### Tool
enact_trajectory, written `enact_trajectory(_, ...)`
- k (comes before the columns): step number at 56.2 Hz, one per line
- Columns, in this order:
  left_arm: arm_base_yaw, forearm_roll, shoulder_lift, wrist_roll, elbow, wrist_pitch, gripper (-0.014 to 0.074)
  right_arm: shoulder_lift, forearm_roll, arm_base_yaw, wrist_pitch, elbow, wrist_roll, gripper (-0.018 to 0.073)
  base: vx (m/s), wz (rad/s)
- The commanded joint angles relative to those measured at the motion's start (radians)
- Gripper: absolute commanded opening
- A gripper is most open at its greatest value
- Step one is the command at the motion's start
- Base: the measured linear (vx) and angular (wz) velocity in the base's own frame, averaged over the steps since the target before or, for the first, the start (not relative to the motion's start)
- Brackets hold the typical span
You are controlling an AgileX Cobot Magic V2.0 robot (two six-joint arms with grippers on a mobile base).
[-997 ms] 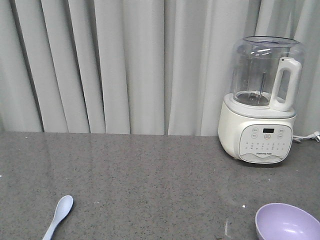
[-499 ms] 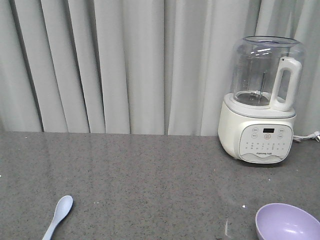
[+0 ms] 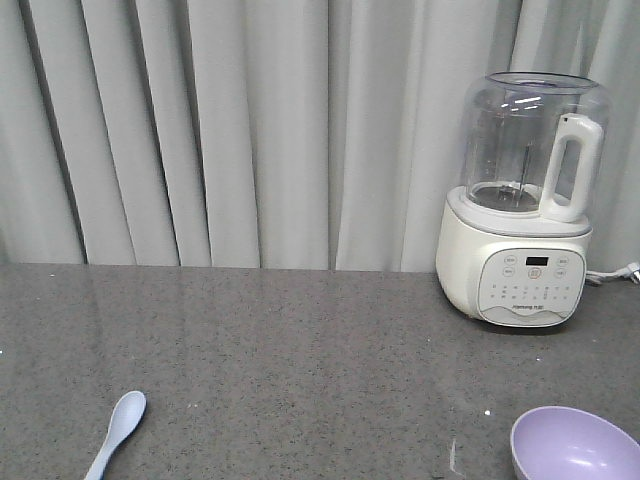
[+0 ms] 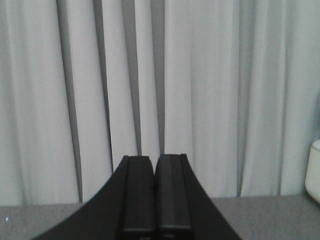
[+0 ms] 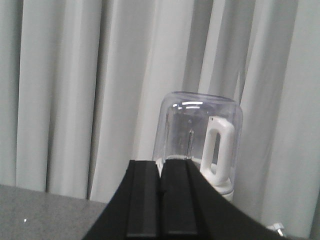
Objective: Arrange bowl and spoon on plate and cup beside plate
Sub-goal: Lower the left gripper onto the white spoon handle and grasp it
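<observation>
Front view: a grey speckled bench (image 3: pixel 300 340) before a pale pleated curtain (image 3: pixel 250 130). A small bluish-white spoon (image 3: pixel 115 433) lies at the near left edge, scoop pointing away. A lavender bowl (image 3: pixel 572 445) sits upright at the near right corner, well apart from the spoon. A white blender (image 3: pixel 525 200) stands behind the bowl.

Left wrist view: the left hand (image 4: pixel 154 160) is closed, its black fingers pressed together on nothing, facing the curtain. Where the spoon lies relative to it cannot be told.

Right wrist view: the right hand (image 5: pixel 160 164) is also closed and empty, aimed at the blender. The bowl's place relative to it cannot be told.
</observation>
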Motion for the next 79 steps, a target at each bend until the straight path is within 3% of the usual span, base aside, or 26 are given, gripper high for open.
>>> enact_trajectory(1, 0.002, -0.006, 0.033, 0.001, -0.038, -0.08, -0.0001, 0.025, -0.008, -0.006, -0.068, -0.037, 0.004, -0.0008, 0.0, 0.0)
enact_trajectory(8, 0.001, -0.005, 0.038, 0.001, -0.038, -0.079, 0.0023, 0.021, -0.008, -0.006, -0.064, -0.037, 0.003, 0.0012, 0.0, 0.0)
enact_trajectory(14, 0.0, -0.005, 0.037, 0.001, -0.038, -0.078, 0.0088, 0.021, -0.008, -0.006, -0.059, -0.037, 0.003, 0.0081, 0.0, 0.0)
enact_trajectory(29, 0.0, -0.005, 0.037, 0.004, -0.038, -0.037, 0.0435, 0.021, -0.008, -0.006, -0.056, -0.037, 0.001, 0.0499, 0.0, 0.0)
enact_trajectory(36, 0.0, -0.005, 0.059, 0.004, -0.038, 0.023, 0.0549, 0.021, -0.008, -0.006, -0.057, -0.037, 0.001, 0.0613, 0.0, 0.0)
enact_trajectory(48, 0.0, -0.022, 0.115, 0.004, -0.046, 0.098, 0.0565, 0.021, -0.004, -0.003, -0.042, -0.037, 0.004, 0.0594, 0.0, 0.0)
enact_trajectory(55, -0.002, -0.023, 0.217, 0.009, -0.16, 0.366, 0.0565, 0.022, 0.007, -0.003, 0.063, -0.037, 0.005, 0.0566, 0.0, 0.0)
enact_trajectory(59, -0.014, -0.026, 0.301, 0.069, -0.244, 0.522, 0.0565, 0.038, 0.021, -0.003, 0.137, -0.037, 0.004, 0.0565, 0.0, 0.0)
enact_trajectory(67, -0.086, -0.131, 0.471, 0.215, -0.378, 0.689, 0.0565, 0.077, 0.048, -0.003, 0.194, -0.037, 0.004, 0.0565, 0.0, 0.0)
enact_trajectory(73, -0.104, -0.234, 0.59, 0.23, -0.421, 0.712, 0.0565, 0.103, 0.051, -0.003, 0.194, -0.037, 0.004, 0.0565, 0.0, 0.0)
enact_trajectory(79, -0.104, -0.257, 0.677, 0.228, -0.446, 0.739, 0.0565, 0.106, 0.051, -0.003, 0.199, -0.037, 0.004, 0.0565, 0.0, 0.0)
